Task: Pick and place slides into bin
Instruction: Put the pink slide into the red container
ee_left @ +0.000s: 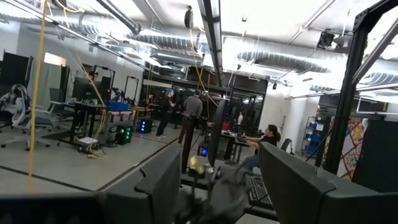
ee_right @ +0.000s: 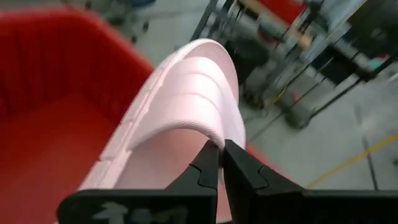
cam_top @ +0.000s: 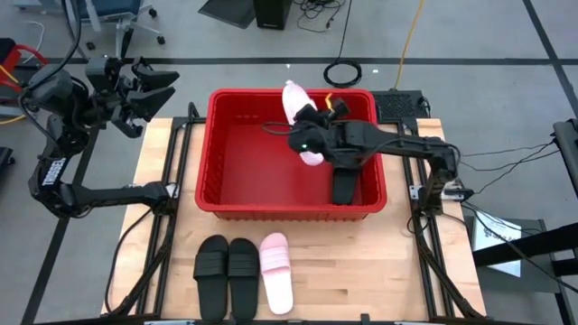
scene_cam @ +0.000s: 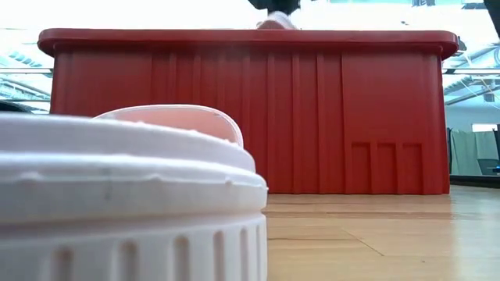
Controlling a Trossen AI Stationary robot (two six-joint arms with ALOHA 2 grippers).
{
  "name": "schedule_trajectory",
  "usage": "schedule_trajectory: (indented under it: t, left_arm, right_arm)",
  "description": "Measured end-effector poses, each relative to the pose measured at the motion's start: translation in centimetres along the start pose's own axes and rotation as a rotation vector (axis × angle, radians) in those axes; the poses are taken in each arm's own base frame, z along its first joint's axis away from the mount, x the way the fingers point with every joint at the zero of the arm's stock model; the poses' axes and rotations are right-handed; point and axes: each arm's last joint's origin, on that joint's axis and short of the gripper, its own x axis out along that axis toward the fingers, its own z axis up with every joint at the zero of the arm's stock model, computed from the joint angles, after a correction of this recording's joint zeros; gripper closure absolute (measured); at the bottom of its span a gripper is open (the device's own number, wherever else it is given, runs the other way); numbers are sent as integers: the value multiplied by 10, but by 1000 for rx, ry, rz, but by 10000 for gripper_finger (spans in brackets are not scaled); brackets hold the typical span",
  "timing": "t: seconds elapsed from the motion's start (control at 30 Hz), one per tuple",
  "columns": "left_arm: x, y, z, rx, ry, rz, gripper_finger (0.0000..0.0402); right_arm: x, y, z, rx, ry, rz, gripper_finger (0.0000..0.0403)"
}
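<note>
The red bin [cam_top: 220, 153] stands mid-table and fills the low view [scene_cam: 250, 109]. My right gripper [cam_top: 310, 135] is over the bin's far right part, shut on a pale pink slide [cam_top: 294, 101]. One black slide [cam_top: 346, 185] lies inside the bin at its right wall. Two black slides [cam_top: 212, 266] [cam_top: 242, 269] and a second pink slide [cam_top: 277, 271] lie soles down on the table near the front edge. My left gripper [cam_top: 149, 90] is raised off the table's far left corner, open and empty. My right gripper pinches the edge of the pink slide's wide strap [ee_right: 208, 134] between its two fingers [ee_right: 205, 163]. The slide is lifted clear above the bin and stretches away from the fingers toward the bin's far wall. Its tip [scene_cam: 275, 19] shows above the rim in the low view.
The second pink slide on the table sits right before the low camera [scene_cam: 117, 195]. Bare wood lies left and right of the bin. People and desks show in the room beyond my left gripper's open fingers [ee_left: 158, 180].
</note>
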Motion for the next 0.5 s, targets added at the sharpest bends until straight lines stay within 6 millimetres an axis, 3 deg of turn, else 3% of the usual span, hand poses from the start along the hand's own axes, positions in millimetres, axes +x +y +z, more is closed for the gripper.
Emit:
schedule_trajectory:
  t: [0.5]
  left_arm:
    - [0,0,0,-1,3,-8,188]
  right_arm:
    - [68,26,-63,-74,295,3,401]
